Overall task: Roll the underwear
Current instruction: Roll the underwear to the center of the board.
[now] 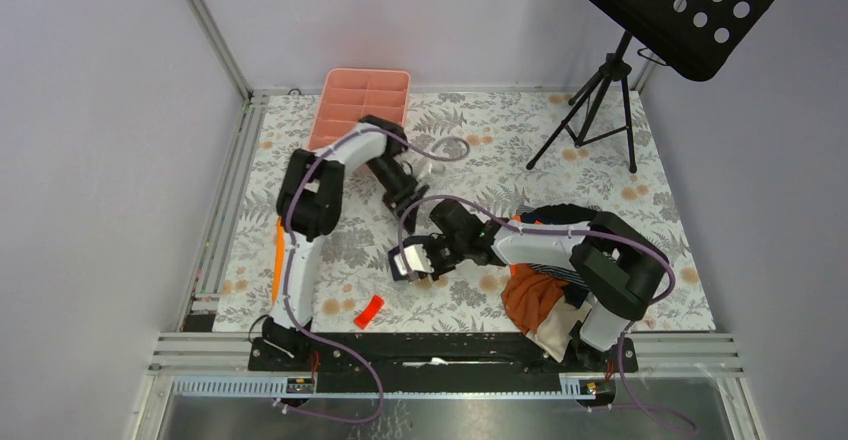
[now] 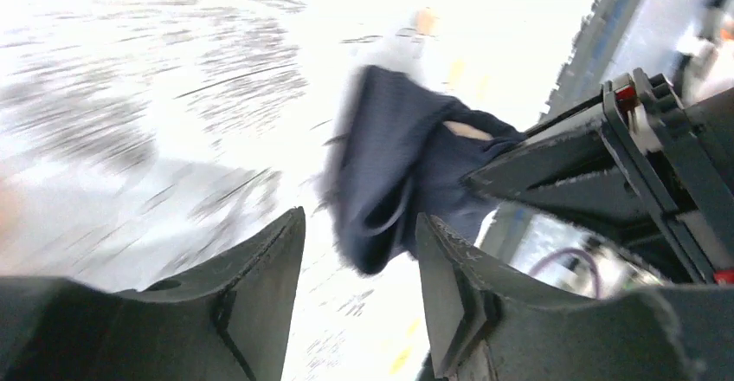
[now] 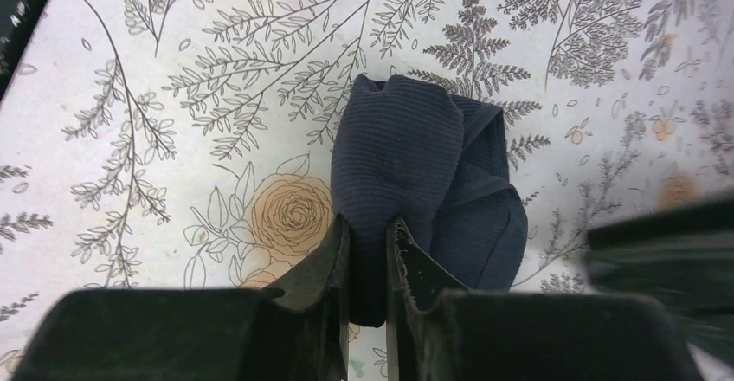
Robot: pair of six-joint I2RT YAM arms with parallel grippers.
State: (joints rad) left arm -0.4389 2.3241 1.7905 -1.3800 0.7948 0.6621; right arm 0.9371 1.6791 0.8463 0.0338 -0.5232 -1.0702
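Note:
The navy underwear (image 3: 424,160) is a folded, bunched bundle on the floral table. My right gripper (image 3: 368,225) is shut on its near fold. In the top view that gripper (image 1: 418,260) sits at the table's middle front with the dark cloth (image 1: 438,266) at its tips. My left gripper (image 1: 405,200) hangs just behind it, open and empty. In the blurred left wrist view its jaws (image 2: 359,225) stand wide apart, with the navy bundle (image 2: 394,173) just beyond them, held by the right gripper's fingers (image 2: 597,164).
A pink divided tray (image 1: 360,105) stands at the back left. A black tripod stand (image 1: 600,100) is at the back right. An orange garment (image 1: 530,295) with dark striped cloth (image 1: 558,272) lies by the right arm's base. A small red piece (image 1: 368,309) lies near the front edge.

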